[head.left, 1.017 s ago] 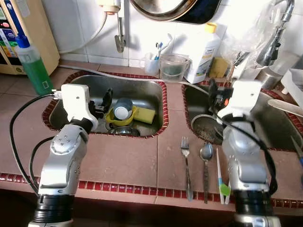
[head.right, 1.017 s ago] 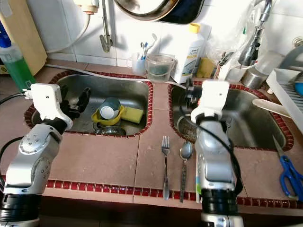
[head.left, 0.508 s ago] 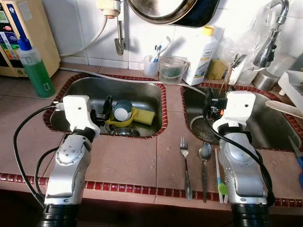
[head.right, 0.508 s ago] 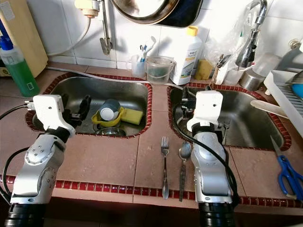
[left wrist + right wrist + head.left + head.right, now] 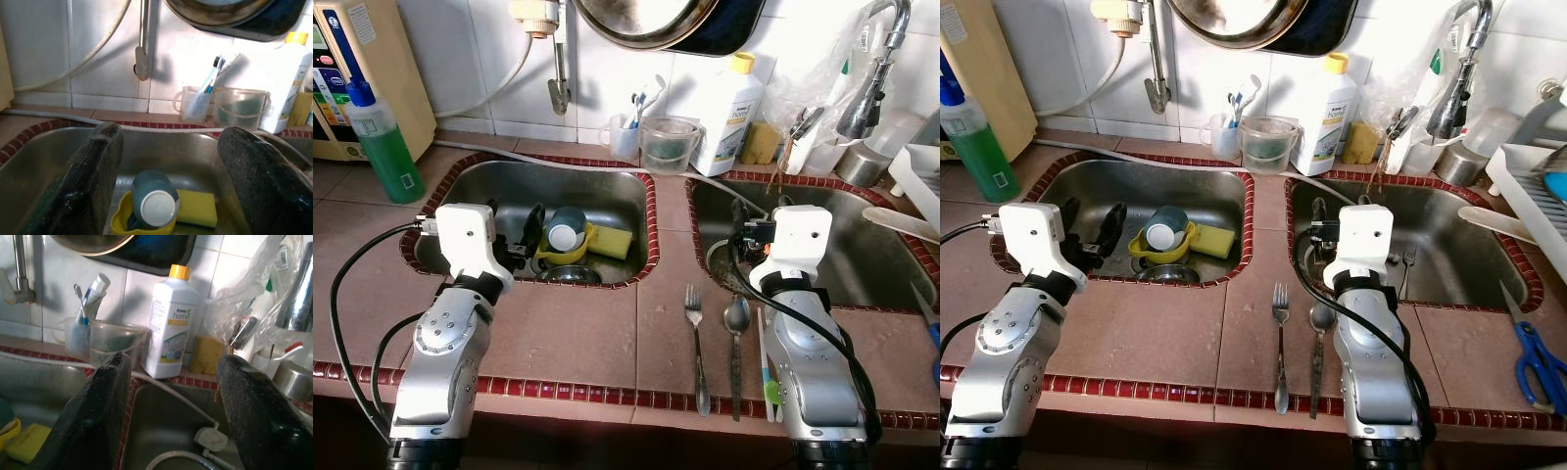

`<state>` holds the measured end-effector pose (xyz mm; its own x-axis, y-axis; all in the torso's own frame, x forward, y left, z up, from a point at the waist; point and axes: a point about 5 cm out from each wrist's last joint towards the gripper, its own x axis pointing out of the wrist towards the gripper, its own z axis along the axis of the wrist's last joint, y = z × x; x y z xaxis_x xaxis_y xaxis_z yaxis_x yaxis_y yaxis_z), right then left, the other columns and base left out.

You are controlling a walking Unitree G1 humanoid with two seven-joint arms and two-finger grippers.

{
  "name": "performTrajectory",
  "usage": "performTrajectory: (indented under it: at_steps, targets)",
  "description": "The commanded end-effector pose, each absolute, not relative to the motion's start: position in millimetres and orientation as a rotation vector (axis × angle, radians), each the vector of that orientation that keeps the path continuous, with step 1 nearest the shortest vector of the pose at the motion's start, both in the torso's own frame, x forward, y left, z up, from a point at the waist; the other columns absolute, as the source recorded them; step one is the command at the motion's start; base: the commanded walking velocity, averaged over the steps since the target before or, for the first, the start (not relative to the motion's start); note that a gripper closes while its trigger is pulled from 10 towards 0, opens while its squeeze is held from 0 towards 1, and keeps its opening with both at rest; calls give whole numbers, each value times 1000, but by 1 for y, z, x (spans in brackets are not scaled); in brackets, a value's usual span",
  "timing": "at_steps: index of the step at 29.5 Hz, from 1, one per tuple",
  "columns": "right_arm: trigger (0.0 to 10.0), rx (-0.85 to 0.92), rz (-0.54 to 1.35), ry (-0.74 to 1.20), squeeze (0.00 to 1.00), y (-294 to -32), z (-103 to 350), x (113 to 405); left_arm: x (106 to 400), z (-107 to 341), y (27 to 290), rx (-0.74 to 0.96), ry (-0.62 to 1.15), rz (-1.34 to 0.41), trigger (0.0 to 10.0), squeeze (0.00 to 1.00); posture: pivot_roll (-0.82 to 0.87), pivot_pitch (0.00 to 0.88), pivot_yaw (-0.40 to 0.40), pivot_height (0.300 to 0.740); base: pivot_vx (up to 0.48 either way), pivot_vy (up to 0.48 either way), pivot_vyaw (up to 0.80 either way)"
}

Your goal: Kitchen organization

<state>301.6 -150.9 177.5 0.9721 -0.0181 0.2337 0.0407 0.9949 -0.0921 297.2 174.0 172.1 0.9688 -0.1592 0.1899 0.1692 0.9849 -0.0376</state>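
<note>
White bottle [image 5: 170,328] label reads "Amway home"

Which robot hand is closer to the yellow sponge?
Left. The left end effector hangs over the sponge's sink, beside it; the right end effector is over the other sink.

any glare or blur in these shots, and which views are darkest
Eye views: sharp and evenly lit, with window glare off the steel faucet. Left wrist view: left gripper fingers blurred up close, blue cup soft. Right wrist view: dimmest, white bottle readable, fingers out of focus.
</note>
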Motion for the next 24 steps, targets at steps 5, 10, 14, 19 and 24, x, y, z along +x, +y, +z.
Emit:
performTrajectory:
  at_steps: [5,10,14,19,24]
  targets:
    - [10000,-101,-42,-258,0,-154,186,300,294,178,170,-52,-210,-183,10000,0,1,33,-23,740,0,0,0]
    - [10000,-107,-38,-252,0,-155,186,299,294,177,169,-58,-207,-190,10000,0,1,31,-26,740,0,0,0]
    - [10000,-106,-37,-245,0,-155,185,299,294,177,168,-67,-206,-191,10000,0,-1,26,-30,740,0,0,0]
    - [10000,-109,-33,-240,0,-155,183,298,293,176,168,-78,-204,-185,10000,0,0,23,-32,740,0,-244,0]
    - [10000,-111,-31,-235,0,-156,182,298,293,177,168,-81,-205,-185,10000,0,0,23,-33,740,0,-257,0]
